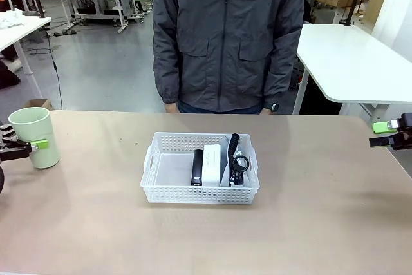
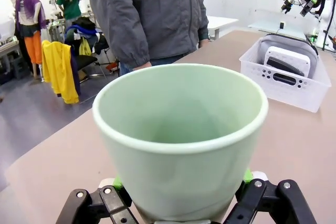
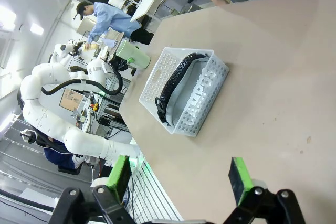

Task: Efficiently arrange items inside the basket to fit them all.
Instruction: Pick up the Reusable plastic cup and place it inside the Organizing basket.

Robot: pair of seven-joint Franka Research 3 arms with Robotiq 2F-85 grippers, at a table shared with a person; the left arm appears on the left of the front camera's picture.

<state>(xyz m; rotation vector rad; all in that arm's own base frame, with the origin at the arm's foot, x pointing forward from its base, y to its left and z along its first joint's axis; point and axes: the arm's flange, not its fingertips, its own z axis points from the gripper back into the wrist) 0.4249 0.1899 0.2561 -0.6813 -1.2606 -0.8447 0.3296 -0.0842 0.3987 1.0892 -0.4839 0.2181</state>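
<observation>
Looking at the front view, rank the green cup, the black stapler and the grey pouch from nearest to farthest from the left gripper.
1. Green cup: in the left gripper, at the table's left edge.
2. Black stapler: in the basket, middle.
3. Grey pouch: in the basket's right end, beyond the stapler.

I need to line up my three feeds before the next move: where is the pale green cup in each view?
Front view: pale green cup stands at the table's far left edge, in the left tool.
Left wrist view: it looms large in the centre, between that tool's fingers.
Right wrist view: small, upper left of centre, beyond the basket.
Shared landmark: the white basket.
</observation>
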